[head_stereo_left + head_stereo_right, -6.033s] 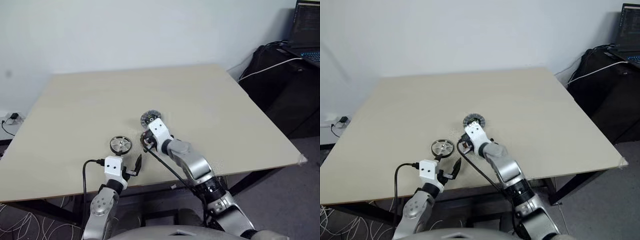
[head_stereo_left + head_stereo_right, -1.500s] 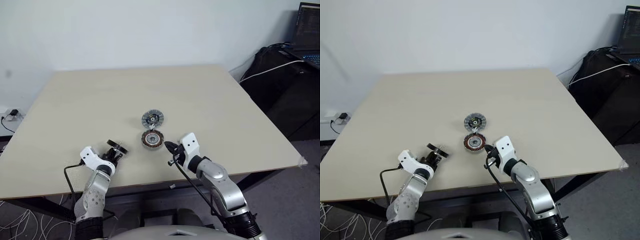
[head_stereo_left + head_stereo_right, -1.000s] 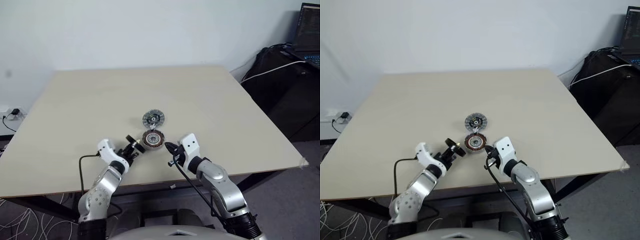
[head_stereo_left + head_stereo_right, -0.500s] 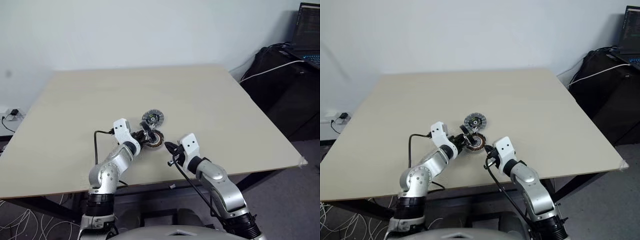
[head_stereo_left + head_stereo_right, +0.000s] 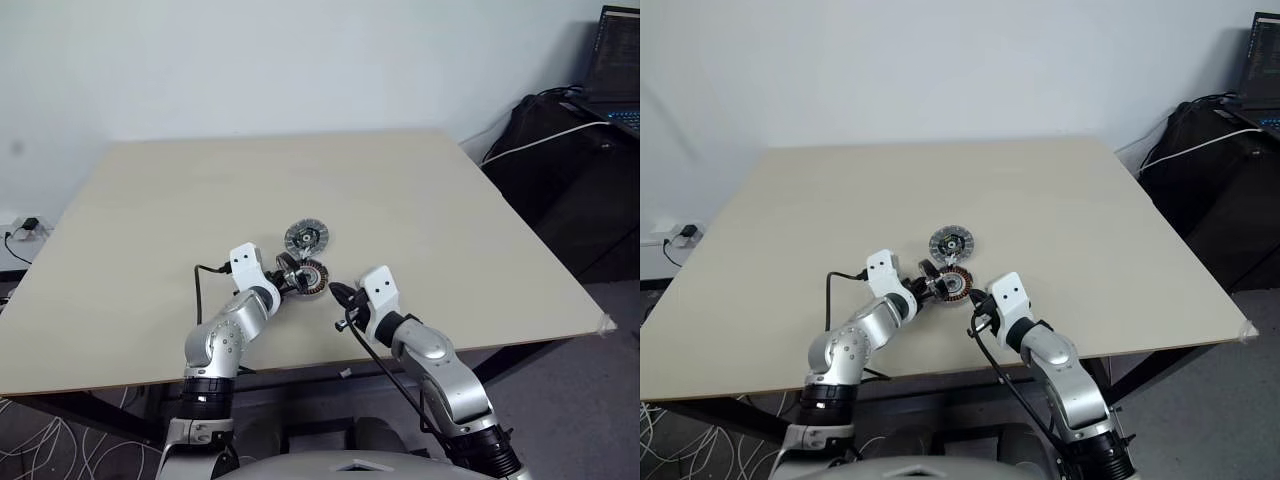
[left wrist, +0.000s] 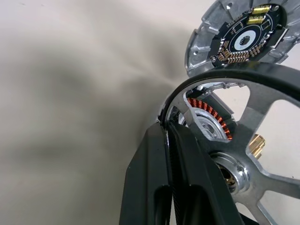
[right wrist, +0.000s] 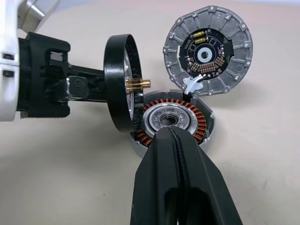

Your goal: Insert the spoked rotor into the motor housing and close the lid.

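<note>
Brass rotor [image 7: 121,86] shaft, right wrist | left hand [image 6: 169,129] pinching rim | right hand [image 7: 173,136] pressed together

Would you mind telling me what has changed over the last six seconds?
The left gripper picked the spoked rotor up off the table and carried it to the motor housing, holding it on edge beside the coils. The right gripper drew back off the housing. The lid remains open.
</note>
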Robot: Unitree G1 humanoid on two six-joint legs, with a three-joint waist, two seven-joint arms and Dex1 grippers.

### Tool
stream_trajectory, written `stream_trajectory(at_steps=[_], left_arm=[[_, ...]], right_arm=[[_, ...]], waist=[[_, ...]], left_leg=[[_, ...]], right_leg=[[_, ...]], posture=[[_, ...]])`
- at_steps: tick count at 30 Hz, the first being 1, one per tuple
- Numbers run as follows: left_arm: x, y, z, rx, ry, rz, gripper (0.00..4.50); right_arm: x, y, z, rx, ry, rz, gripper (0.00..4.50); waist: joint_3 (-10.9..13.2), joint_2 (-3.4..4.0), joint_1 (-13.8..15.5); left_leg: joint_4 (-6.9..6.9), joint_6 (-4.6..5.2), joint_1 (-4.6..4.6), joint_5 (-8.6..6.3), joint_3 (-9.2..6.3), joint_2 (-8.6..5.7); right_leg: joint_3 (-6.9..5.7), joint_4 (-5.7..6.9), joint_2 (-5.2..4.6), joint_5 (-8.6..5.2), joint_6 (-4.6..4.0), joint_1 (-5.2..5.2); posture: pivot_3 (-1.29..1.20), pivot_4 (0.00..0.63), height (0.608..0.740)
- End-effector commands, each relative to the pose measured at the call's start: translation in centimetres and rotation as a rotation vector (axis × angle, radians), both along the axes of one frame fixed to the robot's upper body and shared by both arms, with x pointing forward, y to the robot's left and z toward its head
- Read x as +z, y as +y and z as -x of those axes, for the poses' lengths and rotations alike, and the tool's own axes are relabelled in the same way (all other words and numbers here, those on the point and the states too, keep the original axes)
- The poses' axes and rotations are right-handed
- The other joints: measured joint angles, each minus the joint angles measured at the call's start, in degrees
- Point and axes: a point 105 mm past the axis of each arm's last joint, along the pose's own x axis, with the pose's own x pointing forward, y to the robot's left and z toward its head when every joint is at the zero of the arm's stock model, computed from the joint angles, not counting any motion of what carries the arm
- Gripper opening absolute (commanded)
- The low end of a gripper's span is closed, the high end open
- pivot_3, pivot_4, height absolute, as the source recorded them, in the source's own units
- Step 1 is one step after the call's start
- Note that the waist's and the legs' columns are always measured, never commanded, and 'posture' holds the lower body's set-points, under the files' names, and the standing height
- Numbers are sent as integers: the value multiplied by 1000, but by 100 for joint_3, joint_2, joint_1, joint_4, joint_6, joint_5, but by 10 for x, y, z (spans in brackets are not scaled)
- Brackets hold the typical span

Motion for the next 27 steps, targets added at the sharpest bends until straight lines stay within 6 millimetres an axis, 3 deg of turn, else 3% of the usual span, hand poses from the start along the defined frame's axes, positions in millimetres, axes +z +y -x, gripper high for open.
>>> stream_trajectory(at_steps=[1, 4, 7, 18, 22, 27], left_arm=[[16, -28, -5, -30, -50, 91, 22], [18, -30, -6, -36, -53, 95, 22], [20, -31, -6, -41, -57, 101, 668], [26, -22, -4, -10, -96, 110, 4334], [34, -16, 0, 7, -146, 134, 4465], [60, -5, 9, -18, -384, 128, 4465]], right_arm=[[17, 0, -5, -5, -62, -26, 0], [17, 0, -5, -8, -62, -25, 0], [17, -1, -5, -11, -62, -25, 0], [15, -3, -4, -16, -56, -22, 0], [15, -5, -4, -25, -54, -19, 0], [16, -9, -5, -41, -56, -18, 0]], waist=[[0, 0, -1], [0, 0, 2], [0, 0, 1], [0, 0, -3], [0, 0, -11], [0, 0, -8]], left_leg=[[0, 0, 0, 0, 0, 0], [0, 0, -1, 0, 0, 0], [0, 0, -1, 0, 0, 0], [0, 0, -1, 1, 0, 0], [0, 0, -1, 1, 1, 0], [0, -1, -2, 0, 2, 1]], right_leg=[[0, 0, 0, 1, -1, 0], [0, 0, 0, 11, -16, 0], [0, 0, 0, 11, -15, 1], [1, 0, 1, 12, -14, 6], [2, 0, 1, 12, -15, 5], [2, -1, -1, 12, -21, 1]], posture=[[0, 0, 740], [0, 0, 740], [0, 0, 740], [0, 0, 740], [0, 0, 740], [0, 0, 740]])
